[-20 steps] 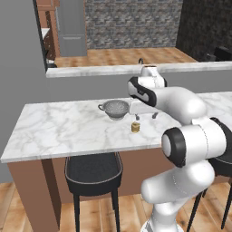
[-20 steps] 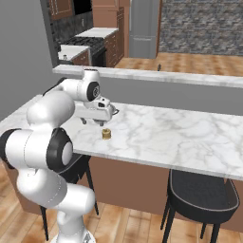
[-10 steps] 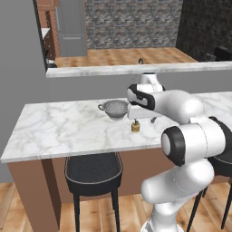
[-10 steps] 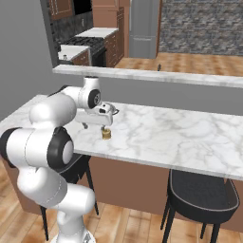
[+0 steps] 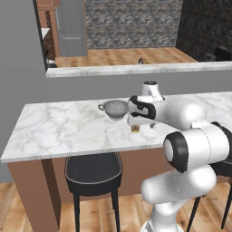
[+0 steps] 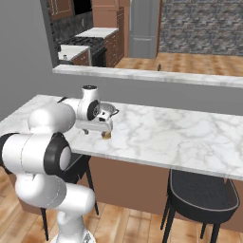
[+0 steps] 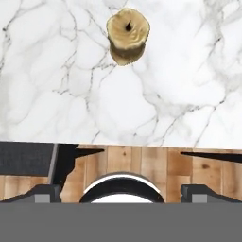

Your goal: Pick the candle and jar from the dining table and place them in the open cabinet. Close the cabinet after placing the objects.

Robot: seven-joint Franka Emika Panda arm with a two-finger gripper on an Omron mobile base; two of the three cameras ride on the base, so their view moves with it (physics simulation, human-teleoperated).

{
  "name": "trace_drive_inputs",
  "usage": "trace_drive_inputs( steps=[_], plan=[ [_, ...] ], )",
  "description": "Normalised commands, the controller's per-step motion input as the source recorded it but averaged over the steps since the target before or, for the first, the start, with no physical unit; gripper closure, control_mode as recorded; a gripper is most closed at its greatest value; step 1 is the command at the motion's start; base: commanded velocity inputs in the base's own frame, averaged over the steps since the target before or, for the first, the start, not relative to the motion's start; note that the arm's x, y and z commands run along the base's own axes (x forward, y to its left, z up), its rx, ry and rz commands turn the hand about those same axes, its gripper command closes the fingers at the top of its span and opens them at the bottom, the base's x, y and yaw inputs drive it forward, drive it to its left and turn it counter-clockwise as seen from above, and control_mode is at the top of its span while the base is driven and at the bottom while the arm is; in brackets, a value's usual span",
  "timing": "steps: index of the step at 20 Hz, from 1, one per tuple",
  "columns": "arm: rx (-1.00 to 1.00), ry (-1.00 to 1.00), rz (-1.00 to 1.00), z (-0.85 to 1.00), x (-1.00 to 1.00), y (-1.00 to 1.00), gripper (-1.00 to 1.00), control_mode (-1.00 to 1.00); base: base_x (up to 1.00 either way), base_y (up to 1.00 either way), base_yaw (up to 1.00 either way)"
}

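Now for the candle (image 5: 135,129): standing upright on the marble surface (image 5: 59,131), close to its near edge, just in front of the steel colander (image 5: 115,108) and apart from it. Fingers (image 7: 47,193) spread wide, holding nothing, hanging low over the surface and a little short of the candle toward the near edge. Seen from the hand camera, sitting at the top of the picture with the wick plainly visible, so not yet on the line between the two tips.

Judged as the approach to the first pick, with nothing stowed so far. To do it well:

- Slide the hand along the surface toward the candle until it sits squarely between the tips, before going any lower.
- Keep the hand pointing straight down; avoid any tilt, since so squat a thing leaves little wall to grip.
- Come down until the tips nearly touch the marble, then stop short of pressing on it.
- Close slowly on the round side, well below the top rim, and watch for it squirting out sideways.
- Mind the colander's near handle on the far side; keep the outer tip from nudging it.
- Mind the edge too: a knock that way could send the candle onto the stool (image 5: 93,167) or the floor.
- Lift straight up before swinging away.
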Motion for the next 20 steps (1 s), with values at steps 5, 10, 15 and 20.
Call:
trace_drive_inputs(
  steps=[5, 10, 15, 20],
  plan=[
    [0.00, -0.07, 0.00, -0.12, 0.16, 0.00, -1.00, -1.00, 0.00, 0.00, 0.00],
    [0.00, -0.02, 0.00, -0.01, 0.28, 0.00, -1.00, -1.00, 0.00, 0.00, 0.00],
    [0.00, 0.00, 0.00, 0.00, 0.31, 0.00, -1.00, -1.00, 0.00, 0.00, 0.00],
    [0.00, 0.00, 0.00, 0.00, 0.11, 0.00, -1.00, -1.00, 0.00, 0.00, 0.00]
  ],
)
